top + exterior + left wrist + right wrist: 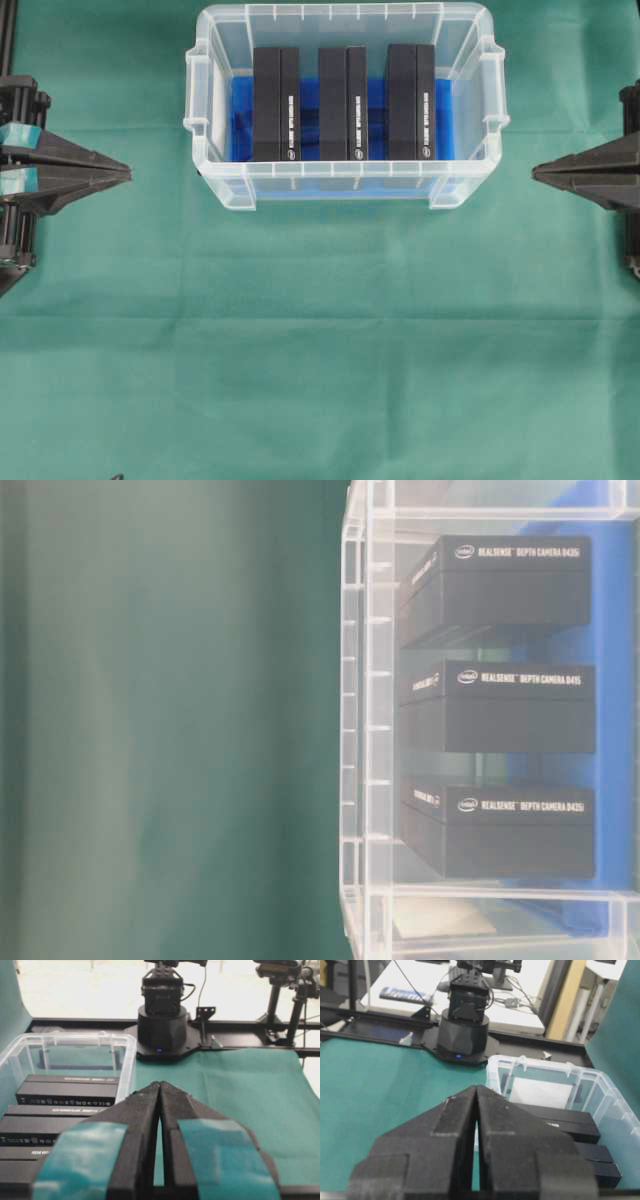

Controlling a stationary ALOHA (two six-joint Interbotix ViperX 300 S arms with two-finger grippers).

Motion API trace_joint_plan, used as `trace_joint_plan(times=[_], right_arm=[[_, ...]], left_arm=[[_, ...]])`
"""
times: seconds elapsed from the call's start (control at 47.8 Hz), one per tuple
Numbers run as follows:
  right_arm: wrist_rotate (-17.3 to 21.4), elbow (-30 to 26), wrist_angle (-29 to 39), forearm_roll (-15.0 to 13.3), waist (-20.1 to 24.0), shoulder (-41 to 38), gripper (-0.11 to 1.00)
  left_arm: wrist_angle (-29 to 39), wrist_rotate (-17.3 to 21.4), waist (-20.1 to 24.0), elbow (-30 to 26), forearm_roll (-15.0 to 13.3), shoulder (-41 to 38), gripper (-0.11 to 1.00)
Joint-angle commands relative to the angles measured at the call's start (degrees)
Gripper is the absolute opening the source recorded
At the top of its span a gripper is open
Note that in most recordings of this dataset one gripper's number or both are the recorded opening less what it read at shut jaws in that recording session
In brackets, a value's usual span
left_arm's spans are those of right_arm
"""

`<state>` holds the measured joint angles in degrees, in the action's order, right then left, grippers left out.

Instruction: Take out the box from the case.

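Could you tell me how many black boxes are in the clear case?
3, all upright in the case: left box, middle box, right box. None appears hidden.

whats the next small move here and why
Probably open one hand and swing it over the case. Both the left hand and right hand sit shut, apart from the case on either side, while the three black boxes stand on edge inside, untouched.
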<state>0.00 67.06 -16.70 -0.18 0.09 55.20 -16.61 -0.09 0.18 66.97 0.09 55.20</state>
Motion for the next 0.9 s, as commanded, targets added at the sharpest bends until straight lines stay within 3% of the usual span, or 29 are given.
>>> trace_joint_plan(times=[0.0,0.23,0.418,0.585,0.878], right_arm=[[0.62,-0.70,-0.18,0.26,0.18,-0.53,0.00],[3.96,-2.29,8.09,0.62,0.18,-0.70,0.00],[4.48,-4.39,9.40,0.62,0.18,-0.44,0.00],[4.48,-10.81,15.73,0.18,0.18,-0.53,0.00],[4.48,-23.82,28.56,0.00,0.18,-1.14,0.00]], left_arm=[[1.14,-0.44,-0.35,-1.23,1.05,-0.35,0.01],[3.52,-2.02,-0.35,-1.49,1.05,0.09,0.01],[3.52,-2.11,-0.35,-2.64,1.14,0.26,0.01],[6.77,-2.20,-0.35,-7.12,1.14,0.26,0.01],[19.86,-2.29,-0.53,-19.60,1.32,-0.18,0.01]])
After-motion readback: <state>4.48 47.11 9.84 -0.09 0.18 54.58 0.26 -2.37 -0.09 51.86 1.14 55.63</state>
